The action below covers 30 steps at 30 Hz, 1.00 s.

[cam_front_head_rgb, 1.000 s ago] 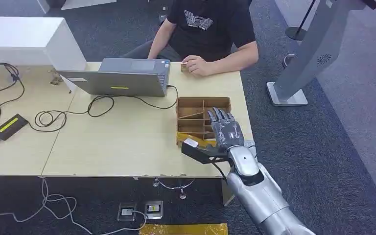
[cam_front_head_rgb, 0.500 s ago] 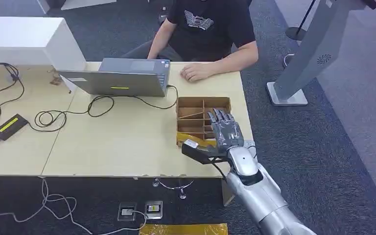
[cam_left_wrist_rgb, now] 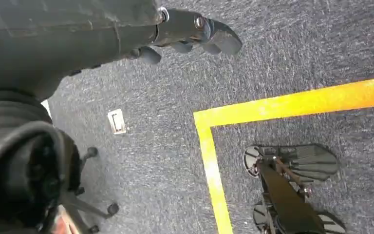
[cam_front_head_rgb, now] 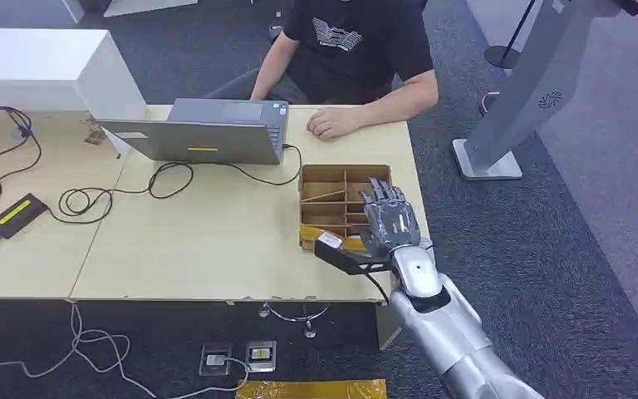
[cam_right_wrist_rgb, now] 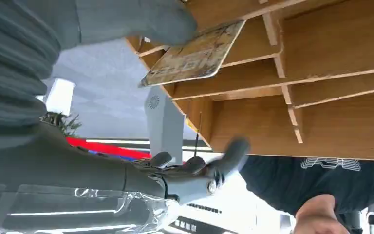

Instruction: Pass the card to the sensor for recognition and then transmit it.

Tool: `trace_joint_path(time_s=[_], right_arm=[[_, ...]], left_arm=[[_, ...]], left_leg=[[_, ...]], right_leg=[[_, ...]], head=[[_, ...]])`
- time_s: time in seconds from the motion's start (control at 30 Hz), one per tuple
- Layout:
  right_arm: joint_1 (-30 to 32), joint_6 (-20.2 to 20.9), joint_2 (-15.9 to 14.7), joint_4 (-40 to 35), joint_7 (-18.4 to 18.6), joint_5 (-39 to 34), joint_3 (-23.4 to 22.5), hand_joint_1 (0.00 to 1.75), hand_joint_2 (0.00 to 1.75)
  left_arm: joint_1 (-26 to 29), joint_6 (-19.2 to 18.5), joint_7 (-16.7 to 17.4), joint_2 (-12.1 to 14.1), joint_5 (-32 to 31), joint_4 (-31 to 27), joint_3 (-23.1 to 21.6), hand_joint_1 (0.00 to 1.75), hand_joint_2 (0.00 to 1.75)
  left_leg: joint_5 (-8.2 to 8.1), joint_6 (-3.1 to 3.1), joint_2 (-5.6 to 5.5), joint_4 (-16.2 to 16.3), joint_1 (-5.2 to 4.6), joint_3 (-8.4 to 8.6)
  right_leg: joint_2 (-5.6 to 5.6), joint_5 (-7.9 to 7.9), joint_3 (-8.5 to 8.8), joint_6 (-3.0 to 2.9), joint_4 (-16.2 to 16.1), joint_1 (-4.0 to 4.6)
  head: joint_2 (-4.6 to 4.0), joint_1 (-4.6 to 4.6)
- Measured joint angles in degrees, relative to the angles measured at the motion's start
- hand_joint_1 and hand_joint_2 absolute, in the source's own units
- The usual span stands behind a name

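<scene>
Right hand | over near edge of box on surface, fingers spread, thumb pressing on card | card at box's near compartments, tilted | step: lift card out | method: secure pinch first, raise clear of dividers | left hand: hanging over floor, empty, fingers extended.

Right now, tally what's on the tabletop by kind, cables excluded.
Grey laptop: 1
Brown wooden divided tray: 1
Black box with yellow-green label: 1
Yellowish card under the thumb of the right hand, at the tray: 1
Person's hand resting on the table: 1
Total: 5
</scene>
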Motion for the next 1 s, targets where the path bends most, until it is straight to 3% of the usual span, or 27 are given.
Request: trace_joint_path(time_s=[1.0], right_arm=[[0.96, -0.55, -1.18, 0.0, -0.7, 0.5, -0.22, 1.75, 1.75]], left_arm=[[0.0, 0.0, -0.41, 0.02, 0.0, 0.0, -1.27, 0.0, 0.0]], left_leg=[[0.0, 0.0, 0.02, 0.0, 0.0, 0.03]], right_leg=[[0.02, 0.0, 0.01, 0.0, 0.0, 0.0]], head=[[0.0, 0.0]])
